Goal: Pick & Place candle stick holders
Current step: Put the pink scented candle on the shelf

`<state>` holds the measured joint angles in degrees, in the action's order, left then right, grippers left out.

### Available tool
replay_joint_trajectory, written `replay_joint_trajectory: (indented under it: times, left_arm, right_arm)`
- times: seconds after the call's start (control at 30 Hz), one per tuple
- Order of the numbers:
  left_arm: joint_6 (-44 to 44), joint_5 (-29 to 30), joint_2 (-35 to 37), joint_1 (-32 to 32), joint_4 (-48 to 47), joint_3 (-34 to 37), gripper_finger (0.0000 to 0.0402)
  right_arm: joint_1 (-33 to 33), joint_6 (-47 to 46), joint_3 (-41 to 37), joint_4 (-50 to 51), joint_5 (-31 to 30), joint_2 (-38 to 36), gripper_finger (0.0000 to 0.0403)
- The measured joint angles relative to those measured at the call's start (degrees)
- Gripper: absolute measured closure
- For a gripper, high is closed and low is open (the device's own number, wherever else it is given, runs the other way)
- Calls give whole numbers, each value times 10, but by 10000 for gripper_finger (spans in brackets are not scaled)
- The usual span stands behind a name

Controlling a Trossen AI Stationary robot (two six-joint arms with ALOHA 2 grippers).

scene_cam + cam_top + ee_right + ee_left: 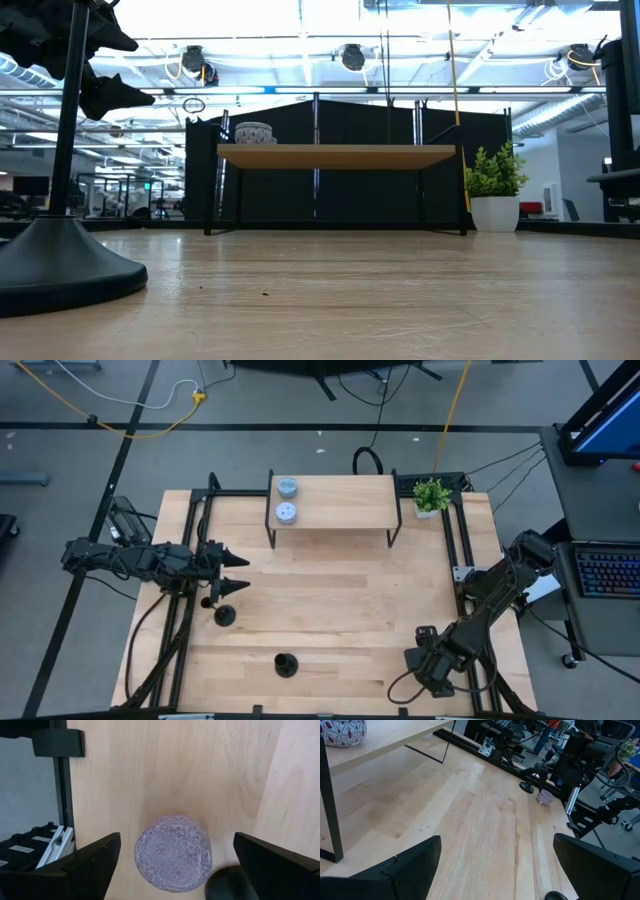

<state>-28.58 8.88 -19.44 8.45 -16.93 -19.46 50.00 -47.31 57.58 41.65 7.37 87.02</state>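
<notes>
High view: the left pincer [241,572] was held released above one candle stick holder [224,614]; the right pincer [425,660], also released, was hung over a lilac tin [173,853] on the desk [340,590].

Lilac tin [173,853] — embossed, seemingly floral pattern; black holders [286,664].

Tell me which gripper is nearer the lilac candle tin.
Right. The right gripper hangs open directly over the lilac candle tin; the left gripper is open across the table, beside a candle stick holder.
</notes>
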Motion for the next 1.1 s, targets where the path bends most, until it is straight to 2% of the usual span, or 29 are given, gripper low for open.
replay_joint_trajectory:
  times: [0.37,0.63,1.1]
  left_arm:
    - [2,0,0,0,-1,0,9]
    - [0,0,0,0,-14,0,9]
    - [-2,0,0,0,-14,0,9]
  right_arm:
    - [29,-15,0,-1,-1,0,23]
    - [37,-39,-1,-12,-49,1,23]
    - [53,-76,-24,-38,-42,1,23]
